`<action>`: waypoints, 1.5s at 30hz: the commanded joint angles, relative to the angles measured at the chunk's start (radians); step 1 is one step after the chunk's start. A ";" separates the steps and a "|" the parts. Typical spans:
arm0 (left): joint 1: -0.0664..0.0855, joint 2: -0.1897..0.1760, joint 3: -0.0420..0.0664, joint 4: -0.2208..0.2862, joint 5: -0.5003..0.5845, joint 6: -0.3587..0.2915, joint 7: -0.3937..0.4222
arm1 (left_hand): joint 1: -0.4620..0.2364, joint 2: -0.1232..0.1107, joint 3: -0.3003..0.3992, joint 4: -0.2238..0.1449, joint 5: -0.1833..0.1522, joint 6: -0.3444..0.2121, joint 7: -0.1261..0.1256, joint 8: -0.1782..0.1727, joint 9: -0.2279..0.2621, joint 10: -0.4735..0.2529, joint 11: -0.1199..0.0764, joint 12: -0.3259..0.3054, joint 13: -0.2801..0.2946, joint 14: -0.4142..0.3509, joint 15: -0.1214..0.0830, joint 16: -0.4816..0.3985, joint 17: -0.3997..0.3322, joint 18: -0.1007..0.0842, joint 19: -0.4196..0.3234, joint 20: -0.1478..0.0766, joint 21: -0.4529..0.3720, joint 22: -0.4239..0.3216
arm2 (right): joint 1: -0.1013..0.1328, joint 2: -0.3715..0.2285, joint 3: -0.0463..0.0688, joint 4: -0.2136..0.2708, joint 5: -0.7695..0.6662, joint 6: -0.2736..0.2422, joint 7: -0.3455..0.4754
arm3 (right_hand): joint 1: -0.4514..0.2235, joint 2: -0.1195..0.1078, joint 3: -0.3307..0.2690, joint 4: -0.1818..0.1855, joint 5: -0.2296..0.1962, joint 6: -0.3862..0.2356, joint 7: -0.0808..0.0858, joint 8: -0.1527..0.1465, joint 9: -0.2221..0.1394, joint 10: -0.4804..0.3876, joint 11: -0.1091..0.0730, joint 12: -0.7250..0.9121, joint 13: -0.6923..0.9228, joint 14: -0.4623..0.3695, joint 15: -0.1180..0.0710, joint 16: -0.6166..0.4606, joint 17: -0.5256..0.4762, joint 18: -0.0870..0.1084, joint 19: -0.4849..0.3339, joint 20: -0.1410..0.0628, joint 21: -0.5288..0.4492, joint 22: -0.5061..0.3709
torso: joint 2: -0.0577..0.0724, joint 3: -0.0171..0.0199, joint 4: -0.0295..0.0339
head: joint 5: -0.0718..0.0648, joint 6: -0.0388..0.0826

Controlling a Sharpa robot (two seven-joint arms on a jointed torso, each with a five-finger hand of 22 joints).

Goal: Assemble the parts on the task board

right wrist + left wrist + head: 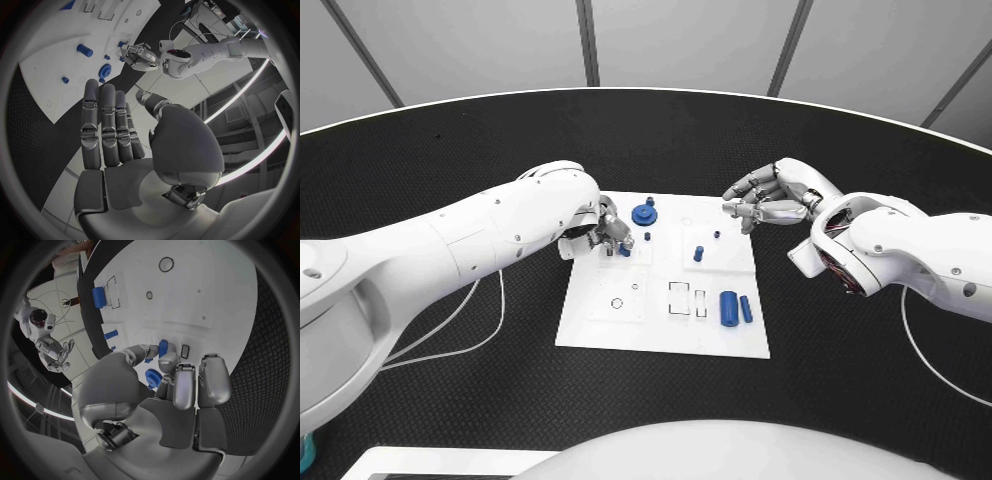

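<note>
Task board (661,330): white; dark outline markings
Parts (730,308): blue
Table (444,140): black; fine textured weave; pale rim
Left hand (600,234): silver
Right hand (764,198): silver
Arms (473,235): white

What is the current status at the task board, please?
Left hand fingers pinch a small blue part at the task board's far left. Right hand open, hovering off the far right corner. Nothing in the way.

White task board (661,335) lies flat mid-table. On it: blue gear (643,213) at far left, small upright blue peg (698,253) mid-board, two blue cylinders (736,307) lying side by side near right.
</note>
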 commanded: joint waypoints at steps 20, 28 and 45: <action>0.000 0.008 0.000 -0.005 0.010 0.000 -0.001 | -0.003 -0.008 0.063 -0.107 -0.009 0.041 -0.026 0.010 0.007 0.026 -0.013 0.013 0.006 0.052 -0.012 0.005 0.026 -0.014 0.000 -0.011 0.002 0.001 | 0.000 -0.001 0.000 0.000 0.000 0.001 -0.001 | -0.003 -0.002 0.002 0.004 0.005 -0.005 -0.001 0.001 0.000 -0.010 0.000 0.006 0.002 -0.007 0.001 0.001 0.002 0.003 0.001 0.001 0.001 -0.001 | 0.000 0.0002 -0.0001 | -0.004 -0.001; 0.000 0.009 0.000 -0.009 0.012 0.008 -0.007 | -0.003 -0.007 0.051 -0.104 -0.011 0.043 -0.029 0.013 0.009 0.028 -0.015 0.010 0.001 0.052 -0.013 0.005 0.027 -0.014 0.000 -0.013 0.001 -0.001 | 0.000 0.000 0.000 -0.001 0.000 0.001 -0.001 | -0.003 -0.002 0.002 0.004 0.005 -0.005 -0.001 0.001 0.000 -0.010 0.000 0.006 0.002 -0.007 0.001 0.001 0.002 0.003 0.001 0.001 0.001 -0.001 | 0.000 -0.0006 -0.0003 | -0.004 -0.002; 0.000 0.008 0.000 -0.016 0.012 -0.017 -0.018 | 0.000 -0.001 0.044 -0.101 -0.014 0.046 -0.032 0.015 0.011 0.033 -0.018 0.010 0.001 0.052 -0.015 0.005 0.028 -0.014 0.001 -0.014 0.001 0.002 | 0.000 0.000 0.000 -0.001 0.000 0.001 -0.001 | -0.003 -0.003 0.002 0.005 0.009 -0.005 0.000 0.001 0.000 -0.011 0.000 0.006 0.004 -0.007 0.001 0.000 0.004 0.003 0.001 0.001 0.001 -0.002 | 0.001 -0.0004 -0.0001 | -0.004 -0.004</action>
